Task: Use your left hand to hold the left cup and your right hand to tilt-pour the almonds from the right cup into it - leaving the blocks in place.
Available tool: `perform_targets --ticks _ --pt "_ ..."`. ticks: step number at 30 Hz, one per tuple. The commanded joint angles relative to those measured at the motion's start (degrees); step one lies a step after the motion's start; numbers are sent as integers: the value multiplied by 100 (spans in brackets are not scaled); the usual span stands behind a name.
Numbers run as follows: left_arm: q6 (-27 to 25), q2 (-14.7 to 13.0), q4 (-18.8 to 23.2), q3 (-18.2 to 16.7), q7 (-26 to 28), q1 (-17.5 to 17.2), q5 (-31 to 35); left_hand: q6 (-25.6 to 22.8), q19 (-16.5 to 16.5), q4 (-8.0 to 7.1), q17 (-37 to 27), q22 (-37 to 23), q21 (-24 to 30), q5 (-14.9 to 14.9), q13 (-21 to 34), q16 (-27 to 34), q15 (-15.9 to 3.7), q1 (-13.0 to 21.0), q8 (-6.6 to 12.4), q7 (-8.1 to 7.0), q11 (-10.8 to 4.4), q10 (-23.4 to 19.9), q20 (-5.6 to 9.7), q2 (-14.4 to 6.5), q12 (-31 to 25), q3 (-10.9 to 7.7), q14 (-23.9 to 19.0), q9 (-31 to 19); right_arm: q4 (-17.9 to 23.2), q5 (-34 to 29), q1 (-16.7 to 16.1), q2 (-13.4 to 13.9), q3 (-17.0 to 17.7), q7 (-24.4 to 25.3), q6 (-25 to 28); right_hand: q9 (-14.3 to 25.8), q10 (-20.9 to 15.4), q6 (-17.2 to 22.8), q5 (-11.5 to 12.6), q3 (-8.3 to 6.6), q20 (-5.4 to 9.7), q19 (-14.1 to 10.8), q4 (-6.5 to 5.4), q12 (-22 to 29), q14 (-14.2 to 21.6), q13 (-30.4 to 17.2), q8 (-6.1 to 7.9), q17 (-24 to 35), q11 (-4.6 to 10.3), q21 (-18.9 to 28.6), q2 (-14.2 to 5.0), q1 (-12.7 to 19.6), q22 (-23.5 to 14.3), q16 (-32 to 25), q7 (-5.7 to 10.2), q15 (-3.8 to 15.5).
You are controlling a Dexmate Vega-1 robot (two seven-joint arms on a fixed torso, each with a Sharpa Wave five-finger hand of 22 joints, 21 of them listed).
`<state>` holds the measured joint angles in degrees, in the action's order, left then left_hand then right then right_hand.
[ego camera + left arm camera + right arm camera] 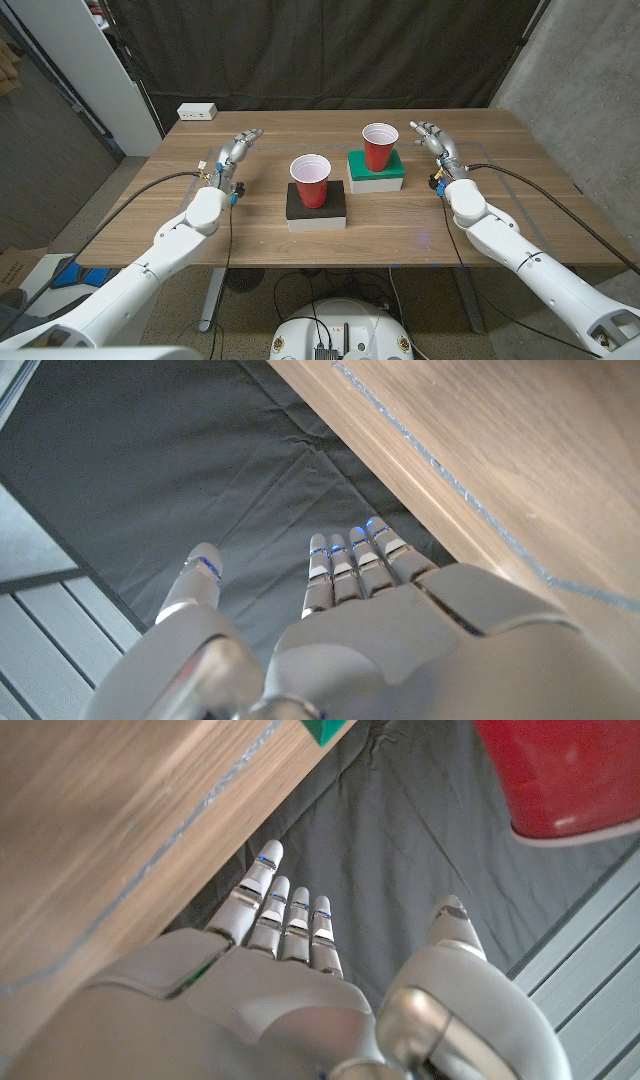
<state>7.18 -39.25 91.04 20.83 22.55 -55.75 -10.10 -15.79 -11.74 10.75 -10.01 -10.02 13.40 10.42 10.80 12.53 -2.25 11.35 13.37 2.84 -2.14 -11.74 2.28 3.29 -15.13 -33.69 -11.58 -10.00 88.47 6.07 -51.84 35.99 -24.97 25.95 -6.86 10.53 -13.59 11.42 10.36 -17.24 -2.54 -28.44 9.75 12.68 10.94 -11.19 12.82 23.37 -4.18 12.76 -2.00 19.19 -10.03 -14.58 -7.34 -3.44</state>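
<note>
Two red cups stand upright on blocks in the head view. The left cup sits on a black-topped block near the table's middle. The right cup sits on a green-topped block farther back; its white inside shows from here. My left hand is open, fingers apart, out to the left of the left cup and clear of it. My right hand is open too, just right of the green block, touching nothing. The right cup also shows in the right wrist view beyond my right hand. My left hand holds nothing.
A white power strip lies at the table's back left corner. A dark curtain hangs behind the wooden table. Cables run along both forearms.
</note>
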Motion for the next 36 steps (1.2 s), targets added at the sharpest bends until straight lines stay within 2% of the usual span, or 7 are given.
perform_targets --ticks 1,6,11,16,21,36 --pt "-844 -340 359 372 515 298 1447 -115 -82 13 -21 -4 22 52 21 23 -161 145 34 -16 18 -69 343 27 -9 -42 -97 -32 209 -1705 128 388 -339 647 612 29 -3 18 10 -44 48 2 -3 -31 -21 -2 -8 12 28 -26 35 97 -5 35 44 44" --pt "-1098 -367 390 578 512 454 1881 -124 -103 14 -21 -4 13 55 22 16 -170 213 26 -12 14 -104 342 52 -7 -54 -126 -33 174 -2075 214 462 -450 671 795 31 50 -81 28 -63 80 89 11 -69 -113 -5 -59 -2 65 -77 60 202 -4 82 66 43" --pt "-815 -252 113 604 455 486 1739 -120 -100 8 -21 -4 -3 56 23 -8 -159 265 12 -13 11 -93 329 76 13 -61 -109 -34 43 -2351 289 440 -573 783 825 33 127 -160 36 -59 85 184 1 -109 -212 -9 -96 -10 75 -122 90 247 -4 126 81 46" --pt "-741 -250 6 618 413 493 1722 -95 -82 -1 -22 -4 -27 55 24 -34 -162 312 -13 -19 2 -74 331 102 37 -65 -86 -35 -3 -2662 360 500 -717 778 932 35 219 -274 40 -40 118 211 -21 -146 -285 -13 -140 -14 87 -135 126 257 -4 156 65 54" --pt "-774 -292 84 621 416 470 1791 -98 -80 -5 -22 -4 -37 56 25 -41 -159 342 -21 -19 1 -74 328 115 47 -68 -93 -35 -26 -2664 378 527 -773 630 956 37 238 -311 44 -22 130 217 -34 -152 -299 -16 -152 -16 82 -138 156 250 -4 161 49 51" --pt "-631 -340 93 571 284 410 1687 -96 -88 -9 -23 -4 -64 61 27 -67 -174 443 -48 -27 -15 -85 323 157 75 -79 -101 -38 386 -2580 367 641 -761 74 1566 41 234 -241 62 19 152 257 -55 -148 -288 -25 -116 -20 124 -152 232 258 -7 156 58 107"
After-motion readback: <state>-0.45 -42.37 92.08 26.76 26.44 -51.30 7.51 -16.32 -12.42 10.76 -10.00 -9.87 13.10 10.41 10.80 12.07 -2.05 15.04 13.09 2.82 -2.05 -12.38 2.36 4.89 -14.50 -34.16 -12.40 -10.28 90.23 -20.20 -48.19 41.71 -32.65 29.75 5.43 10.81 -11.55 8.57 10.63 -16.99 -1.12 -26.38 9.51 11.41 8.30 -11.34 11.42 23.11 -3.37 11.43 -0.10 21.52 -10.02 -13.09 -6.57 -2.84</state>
